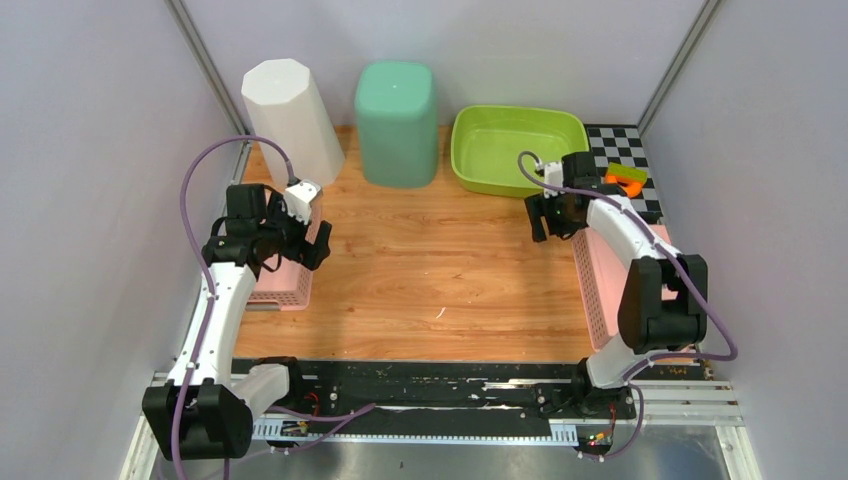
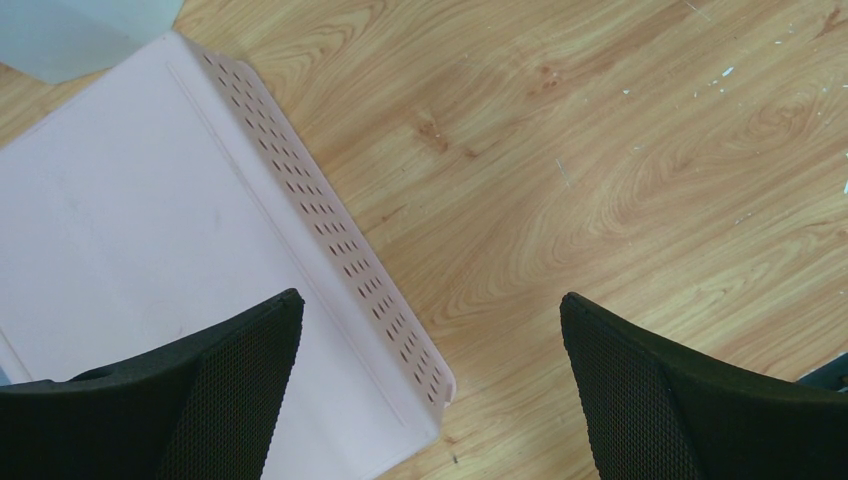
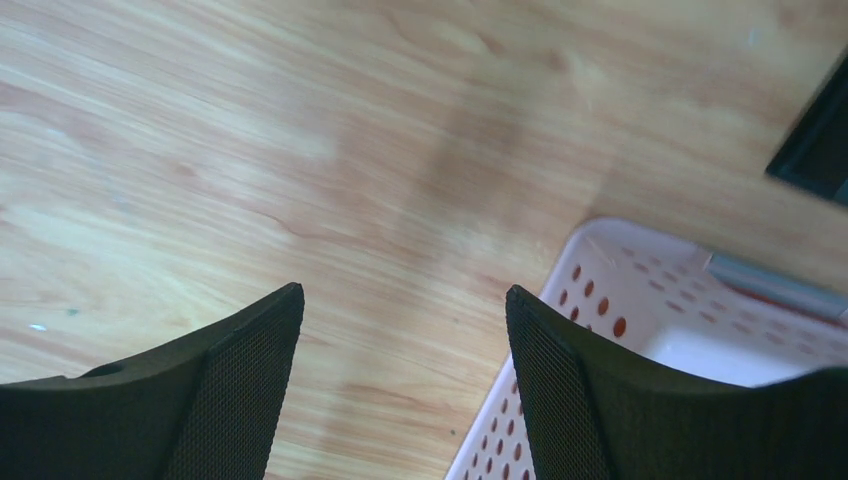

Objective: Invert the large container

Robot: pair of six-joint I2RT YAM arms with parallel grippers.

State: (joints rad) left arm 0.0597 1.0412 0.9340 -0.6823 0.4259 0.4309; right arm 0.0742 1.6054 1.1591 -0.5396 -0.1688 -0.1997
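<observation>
Along the back of the wooden worktop (image 1: 440,270), left of the lime-green basin (image 1: 505,150), two tall bins stand with closed ends up: first the mint one (image 1: 396,125), then the white one (image 1: 290,115) further left. Both look inverted already. The basin itself sits mouth up.

Just in front of the basin's right end lies the large pink basket (image 1: 592,290), running back toward the arm bases, and the right wrist view shows its closed bottom. I take the basin for the task's container, though the pictures don't settle which one is meant. If so, the flip is not yet begun: no grip, no lift, no tilt. Well to the basin's left and nearer the bases, a smaller pink basket (image 1: 285,288) shows its flat bottom, so that one is upside down.

Now the arms! The right arm reaches forward, wrist bent down close to the basin's near right corner. Its right fingers (image 3: 230,380) are apart with nothing between them, hovering over bare wood with the large basket's corner under one pad. The left arm mirrors it over the smaller basket, left fingers (image 2: 230,380) spread wide, straddling its edge and holding nothing.

Right of the basin, a little orange-and-green object (image 1: 628,180) rests on a checkered board (image 1: 620,140).
</observation>
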